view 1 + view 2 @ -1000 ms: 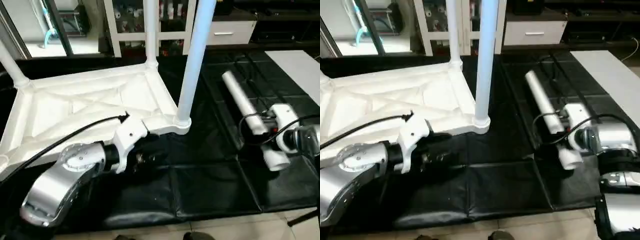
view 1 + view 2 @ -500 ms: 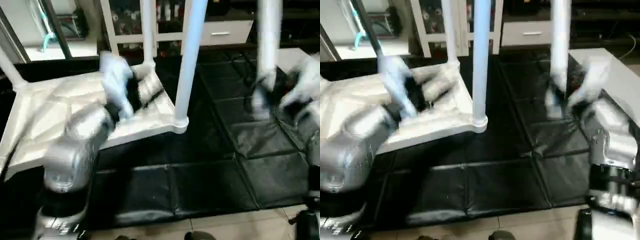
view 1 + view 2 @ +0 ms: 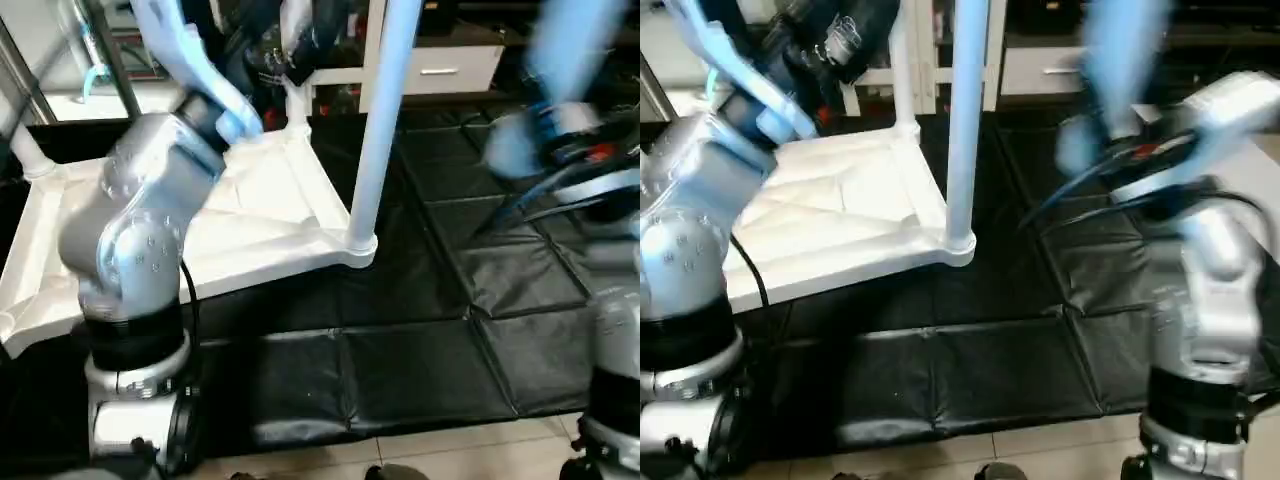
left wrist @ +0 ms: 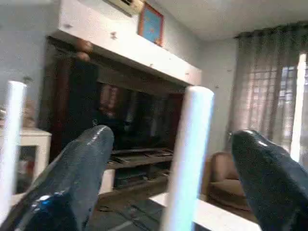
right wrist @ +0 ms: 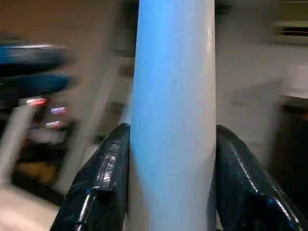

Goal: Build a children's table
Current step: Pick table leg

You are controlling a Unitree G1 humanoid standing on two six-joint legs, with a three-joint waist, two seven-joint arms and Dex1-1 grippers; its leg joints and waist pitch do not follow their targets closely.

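Observation:
The children's table top (image 3: 262, 205) lies upside down on the black mat, ribbed underside up. One white leg (image 3: 384, 120) stands in its near right corner socket. Another leg (image 3: 297, 95) stands at the back right corner, and a third (image 3: 22, 140) at the far left. My left arm is raised over the top, its gripper (image 3: 303, 35) high beside the back leg. In the left wrist view that gripper (image 4: 171, 134) is open, a standing leg (image 4: 186, 163) showing in the gap. My right gripper (image 5: 172, 130) is shut on the fourth leg (image 5: 172, 86), held up at the right (image 3: 1118, 55), blurred.
Black padded mats (image 3: 400, 360) cover the floor, with pale tiles (image 3: 450, 450) along the near edge. A white glass-door cabinet (image 3: 235, 70) and a white drawer unit (image 3: 455, 65) stand behind the table top.
My left arm swung up from the top's near edge to beside the back leg, its fingers opening wider. My right arm lifted the fourth leg off the mat, roughly upright.

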